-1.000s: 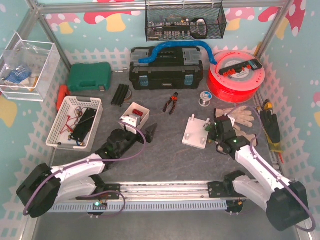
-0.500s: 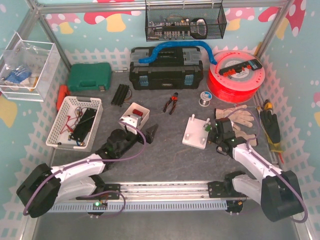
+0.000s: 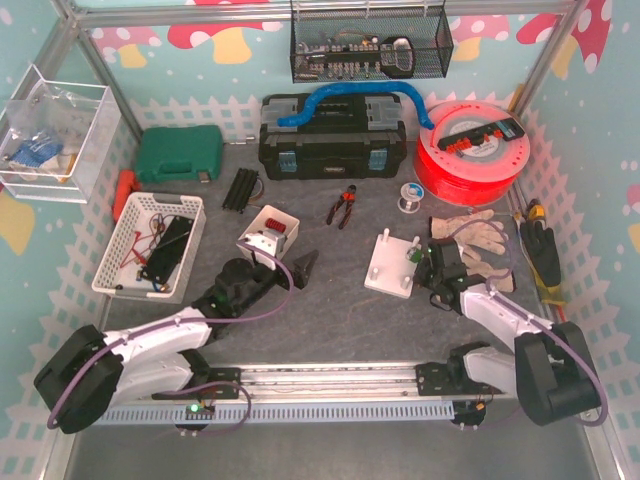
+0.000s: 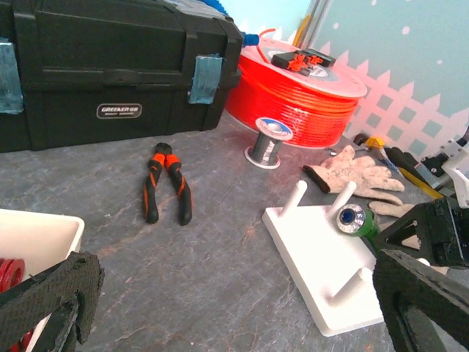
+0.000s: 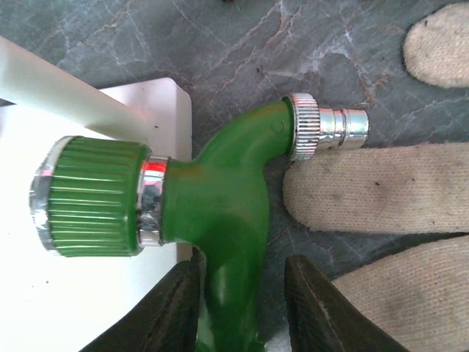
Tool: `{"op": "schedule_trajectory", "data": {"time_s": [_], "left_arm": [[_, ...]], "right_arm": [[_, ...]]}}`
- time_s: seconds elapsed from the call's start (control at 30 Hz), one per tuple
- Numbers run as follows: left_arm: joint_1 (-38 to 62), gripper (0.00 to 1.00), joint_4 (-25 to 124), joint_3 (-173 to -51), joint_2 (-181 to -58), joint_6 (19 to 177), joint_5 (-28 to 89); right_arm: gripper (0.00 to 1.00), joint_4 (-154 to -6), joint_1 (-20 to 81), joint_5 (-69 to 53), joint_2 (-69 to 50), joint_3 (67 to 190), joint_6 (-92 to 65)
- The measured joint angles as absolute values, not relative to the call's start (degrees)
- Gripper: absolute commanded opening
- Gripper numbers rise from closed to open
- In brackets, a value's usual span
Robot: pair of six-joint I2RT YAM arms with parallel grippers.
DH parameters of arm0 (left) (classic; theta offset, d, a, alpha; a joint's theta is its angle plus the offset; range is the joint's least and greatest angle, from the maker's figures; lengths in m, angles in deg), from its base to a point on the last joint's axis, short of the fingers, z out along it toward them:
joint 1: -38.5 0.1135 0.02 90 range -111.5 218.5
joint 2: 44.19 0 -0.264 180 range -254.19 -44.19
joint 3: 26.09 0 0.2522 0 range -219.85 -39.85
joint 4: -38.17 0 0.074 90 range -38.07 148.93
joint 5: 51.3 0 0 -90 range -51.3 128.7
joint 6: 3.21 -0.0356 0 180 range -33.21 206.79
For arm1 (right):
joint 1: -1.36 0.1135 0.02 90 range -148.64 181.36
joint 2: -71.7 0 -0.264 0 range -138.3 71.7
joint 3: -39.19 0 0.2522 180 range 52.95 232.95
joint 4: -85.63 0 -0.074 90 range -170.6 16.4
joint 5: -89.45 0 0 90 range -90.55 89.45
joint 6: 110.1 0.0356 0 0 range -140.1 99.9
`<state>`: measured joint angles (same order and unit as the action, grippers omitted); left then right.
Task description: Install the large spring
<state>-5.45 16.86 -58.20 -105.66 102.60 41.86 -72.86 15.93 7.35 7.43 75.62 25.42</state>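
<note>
The only spring-like thing in view is a red coil [image 3: 281, 228] in a small white box [image 3: 270, 213], too small to say for sure that it is the large spring; it lies just ahead of the left gripper [image 3: 290, 262], whose fingers stand wide apart and hold nothing. Well apart from it, on the right, the right gripper [image 5: 240, 282] is closing on the stem of a green nozzle [image 5: 220, 205], whose ribbed head sits over the edge of a white peg board [image 3: 388, 275], beside a pale glove [image 5: 366, 191]
</note>
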Motion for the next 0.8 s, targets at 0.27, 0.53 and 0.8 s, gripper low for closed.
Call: {"op": "schedule_trajectory", "data": {"time_s": [0.27, 0.53, 0.8], "left_arm": [[-5.47, 0.99, 16.84, -58.20, -106.14, 102.58, 41.88], [-5.47, 0.99, 16.84, -58.20, -106.23, 102.56, 41.88], [-5.47, 0.99, 16.86, -58.27, -107.19, 102.40, 42.69]], "right_arm": [[0.32, -75.98, 15.93, 7.09, 3.56, 75.08, 25.61], [0.18, -77.34, 15.89, 7.17, 3.43, 74.73, 25.40], [0.14, -76.57, 15.65, 8.53, 9.28, 74.01, 25.24]]}}
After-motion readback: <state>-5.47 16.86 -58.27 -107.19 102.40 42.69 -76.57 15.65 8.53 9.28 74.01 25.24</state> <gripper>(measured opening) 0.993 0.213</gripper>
